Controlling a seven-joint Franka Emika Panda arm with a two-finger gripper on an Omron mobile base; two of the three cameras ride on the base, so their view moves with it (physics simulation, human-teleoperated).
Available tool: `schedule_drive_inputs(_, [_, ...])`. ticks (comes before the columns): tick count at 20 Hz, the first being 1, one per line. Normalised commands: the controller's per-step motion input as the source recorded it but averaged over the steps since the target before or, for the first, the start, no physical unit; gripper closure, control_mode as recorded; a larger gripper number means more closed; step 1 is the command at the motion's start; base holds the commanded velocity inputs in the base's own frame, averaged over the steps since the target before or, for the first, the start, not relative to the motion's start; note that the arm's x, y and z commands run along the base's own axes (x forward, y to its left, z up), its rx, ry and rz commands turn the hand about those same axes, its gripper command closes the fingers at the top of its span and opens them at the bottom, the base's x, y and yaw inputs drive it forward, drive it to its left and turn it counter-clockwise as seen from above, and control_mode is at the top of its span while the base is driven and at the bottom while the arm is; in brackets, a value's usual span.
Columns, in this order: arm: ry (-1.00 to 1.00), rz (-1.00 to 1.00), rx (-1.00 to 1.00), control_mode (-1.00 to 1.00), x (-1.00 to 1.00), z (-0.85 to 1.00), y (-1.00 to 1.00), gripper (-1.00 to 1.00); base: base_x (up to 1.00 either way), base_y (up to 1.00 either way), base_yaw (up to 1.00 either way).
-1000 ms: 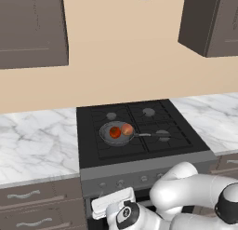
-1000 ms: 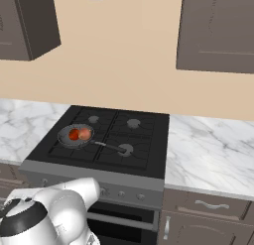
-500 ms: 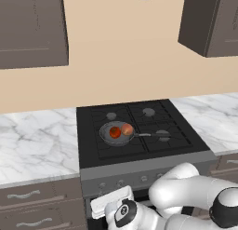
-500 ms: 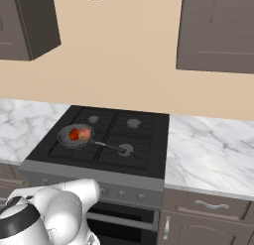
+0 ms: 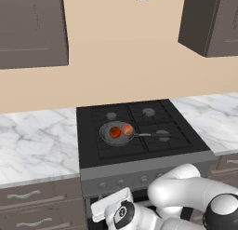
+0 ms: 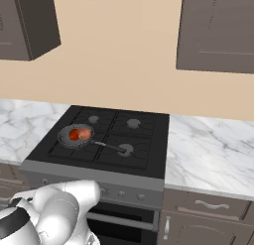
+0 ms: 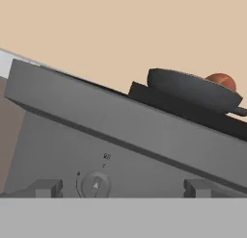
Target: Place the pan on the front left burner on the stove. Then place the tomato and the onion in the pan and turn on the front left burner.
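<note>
Two dark fingers point(image 7: 48, 188) rise at the bottom of the hand view, spread wide apart and grasping nothing. Between them, nearer the left finger, sits a small round knob point(image 7: 95, 185) on the grey steel front panel point(image 7: 144, 155) of the stove. The gripper point(image 7: 120, 189) points at that panel from just in front of it, low, below the level of the cooking surface.

From the left base view, the stove point(image 5: 139, 154) is a black four-burner cooktop set between two stretches of white marble tabletop point(image 5: 32, 145). On the front left burner point(image 5: 104, 143) sits the pan point(image 5: 116, 139), small, round and dark grey. Its long thin handle point(image 5: 148, 135) points right, toward the front right burner cap point(image 5: 163, 133).

Inside the pan lie two small balls, touching or nearly touching. The tomato point(image 5: 115, 131), a deeper red-orange, is on the left. The onion point(image 5: 127, 129), paler orange-pink, is just to its right.

From the right base view, the pan point(image 6: 67, 137) appears at the near left corner of the stove point(image 6: 144, 157), with the tomato point(image 6: 74, 135) and the onion point(image 6: 85, 134) side by side in it. A row of small knobs point(image 6: 121, 193) runs along the front panel. The white arm point(image 6: 54, 209) bends low in front of the oven door.

Dark wall cupboards point(image 5: 32, 29) hang above the tabletop on both sides.
</note>
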Motion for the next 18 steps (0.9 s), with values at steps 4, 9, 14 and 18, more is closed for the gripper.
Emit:
schedule_drive_inputs(4, [0.00,0.00,0.00,-1.00,0.06,0.00,0.00,-1.00,0.00,0.00,0.00])
schedule_drive_inputs(9, [0.00,0.01,0.00,-1.00,0.12,-0.04,0.00,-1.00,0.00,0.00,0.00])
schedule_drive_inputs(14, [0.00,0.00,0.00,-1.00,0.10,-0.24,0.00,-1.00,0.00,0.00,0.00])
schedule_drive_inputs(18, [0.00,0.00,0.00,-1.00,0.03,-0.35,0.00,-1.00,0.00,0.00,0.00])
